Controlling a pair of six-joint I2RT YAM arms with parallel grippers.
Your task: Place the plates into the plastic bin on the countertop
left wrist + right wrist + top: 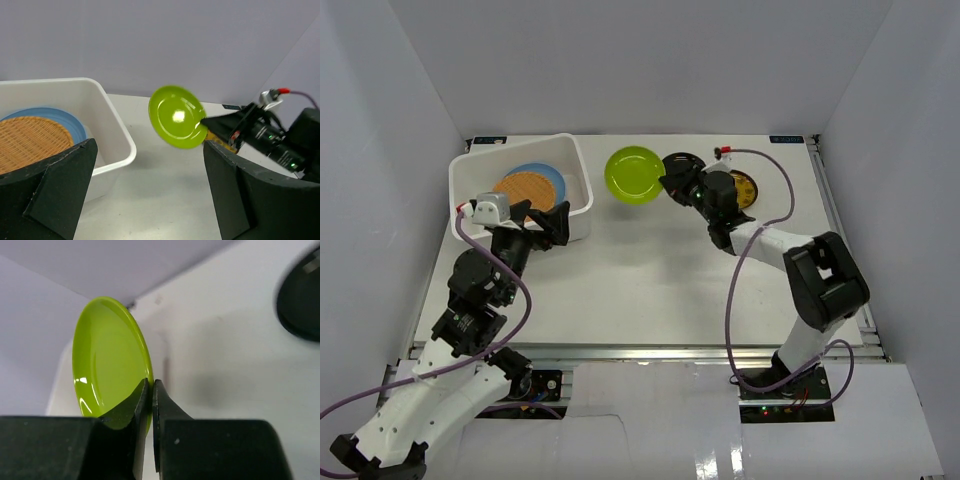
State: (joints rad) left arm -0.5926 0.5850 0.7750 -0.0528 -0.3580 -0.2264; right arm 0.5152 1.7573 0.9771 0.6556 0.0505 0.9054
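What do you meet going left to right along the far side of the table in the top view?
Bin holding a tan plate on a blue plate → lime plate → black plate → yellow-patterned plate.

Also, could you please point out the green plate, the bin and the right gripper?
green plate [633,175], top view, its centre.
bin [60,92], left wrist view, far inner wall.
right gripper [151,386], right wrist view, between fingertips.
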